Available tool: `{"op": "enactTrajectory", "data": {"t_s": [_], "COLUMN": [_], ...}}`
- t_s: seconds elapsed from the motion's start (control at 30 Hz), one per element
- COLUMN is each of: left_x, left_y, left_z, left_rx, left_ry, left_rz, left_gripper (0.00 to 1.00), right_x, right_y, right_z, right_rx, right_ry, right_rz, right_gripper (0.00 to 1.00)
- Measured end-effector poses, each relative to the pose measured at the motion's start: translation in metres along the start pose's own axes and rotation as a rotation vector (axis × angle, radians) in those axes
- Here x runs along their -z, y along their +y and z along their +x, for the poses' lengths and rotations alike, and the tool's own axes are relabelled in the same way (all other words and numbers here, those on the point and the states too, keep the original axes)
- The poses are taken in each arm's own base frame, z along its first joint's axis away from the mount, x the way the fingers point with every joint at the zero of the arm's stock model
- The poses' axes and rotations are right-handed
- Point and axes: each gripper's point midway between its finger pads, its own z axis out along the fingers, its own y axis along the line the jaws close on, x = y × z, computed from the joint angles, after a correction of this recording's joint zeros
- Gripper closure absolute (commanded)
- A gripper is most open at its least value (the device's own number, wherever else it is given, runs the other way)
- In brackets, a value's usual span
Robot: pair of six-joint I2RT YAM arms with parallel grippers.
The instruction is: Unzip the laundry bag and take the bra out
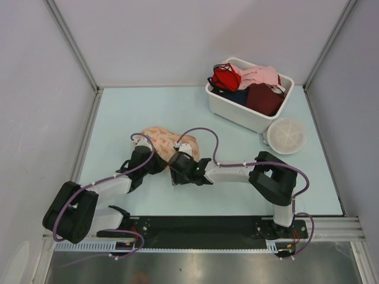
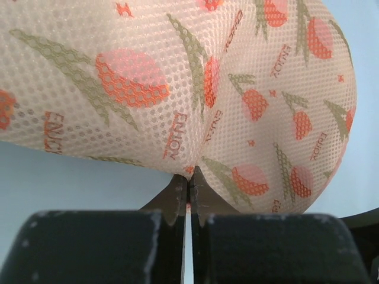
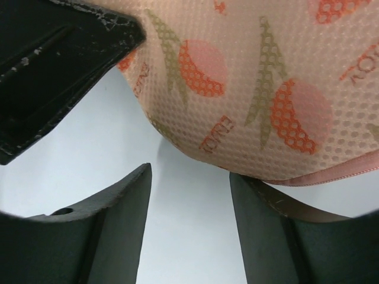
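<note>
- Left pincer clenches the laundry bag by its lower edge, at its tips.
- Right pincer stands released, the bag just ahead of its parted jaws.

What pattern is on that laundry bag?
Cream mesh laundry bag with orange-red fruit and green leaves; left wrist view.

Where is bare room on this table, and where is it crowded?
Free: the far side of the table, left of the white bin and behind the laundry bag; also the near-right corner before the mesh disc. Crowded: the middle, where the left end effector and right end effector are at the bag, and around the bin.
</note>
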Motion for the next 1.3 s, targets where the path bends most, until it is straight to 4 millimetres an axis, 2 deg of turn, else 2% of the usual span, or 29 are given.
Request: {"op": "enactTrajectory", "data": {"t_s": [0.33, 0.47, 0.63, 0.77, 0.9, 1.1, 1.3], "left_x": [0.006, 0.009, 0.012, 0.014, 0.015, 0.015, 0.015], "left_y": [-0.010, -0.013, -0.014, -0.015, -0.016, -0.014, -0.011], "left_z": [-0.008, -0.011, -0.011, -0.011, -0.013, -0.012, -0.012], "left_rx": [-0.008, -0.015, -0.020, -0.022, -0.024, -0.031, -0.035], "left_ry": [-0.016, -0.024, -0.026, -0.029, -0.030, -0.027, -0.029], "left_rz": [0.016, 0.014, 0.010, 0.007, 0.008, -0.005, -0.025], "left_gripper": [1.00, 1.00, 1.00, 1.00, 1.00, 1.00, 1.00], "right_x": [0.002, 0.004, 0.005, 0.005, 0.005, 0.005, 0.006], "right_y": [-0.005, -0.006, -0.015, -0.019, -0.020, -0.021, -0.022], "right_z": [-0.013, -0.019, -0.020, -0.022, -0.024, -0.025, -0.024], "right_rx": [0.035, 0.048, 0.066, 0.074, 0.075, 0.076, 0.077], "right_ry": [-0.072, -0.100, -0.111, -0.121, -0.130, -0.133, -0.127], "right_rz": [0.065, 0.091, 0.134, 0.154, 0.161, 0.170, 0.172], "right_gripper": [0.49, 0.63, 0.67, 0.79, 0.84, 0.99, 1.00]}}
